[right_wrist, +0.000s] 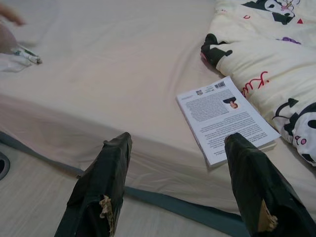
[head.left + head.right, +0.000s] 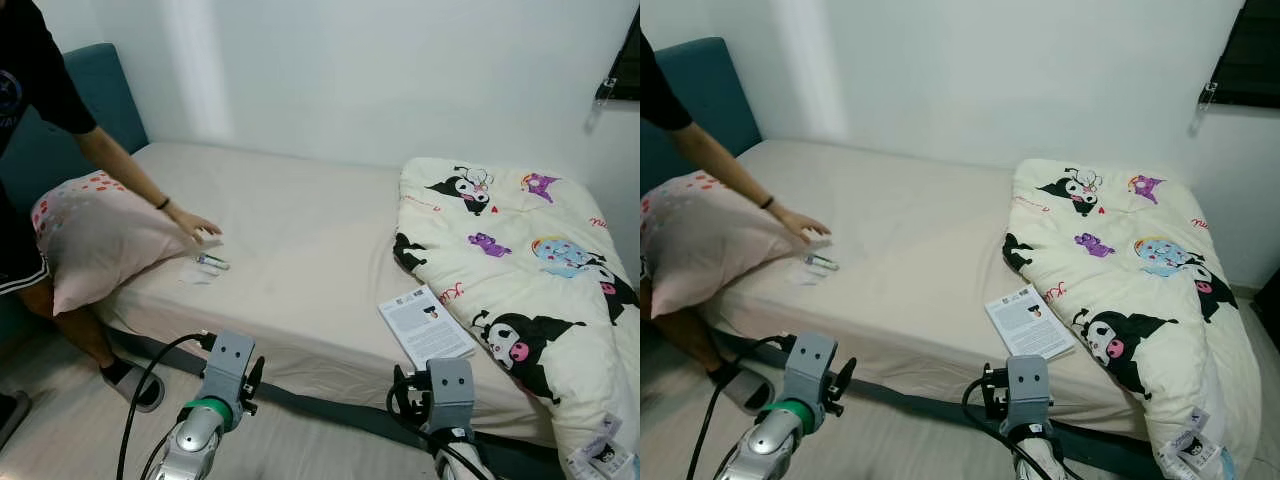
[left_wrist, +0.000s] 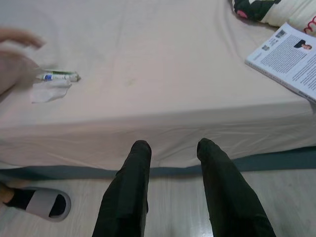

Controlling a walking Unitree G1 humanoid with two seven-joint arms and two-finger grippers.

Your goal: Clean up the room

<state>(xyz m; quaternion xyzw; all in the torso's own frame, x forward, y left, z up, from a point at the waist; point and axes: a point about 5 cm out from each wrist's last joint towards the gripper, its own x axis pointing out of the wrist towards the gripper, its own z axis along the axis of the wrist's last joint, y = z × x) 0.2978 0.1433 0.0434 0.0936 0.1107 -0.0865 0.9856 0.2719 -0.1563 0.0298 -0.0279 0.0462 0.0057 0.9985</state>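
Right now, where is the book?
The book lies on the bed's near edge, to the robot's right, beside the cartoon blanket, just ahead of the right hand.

A white paperback book (image 2: 426,326) lies flat, back cover up, near the bed's front edge, just beside a crumpled cream quilt (image 2: 520,270) printed with black-and-white cartoon characters, which is heaped over the bed's right side. A small green-and-white tube (image 2: 211,262) lies on the bare sheet toward the left, touching a scrap of white tissue (image 2: 196,274). A pink pillow (image 2: 95,240) overhangs the bed's left edge.
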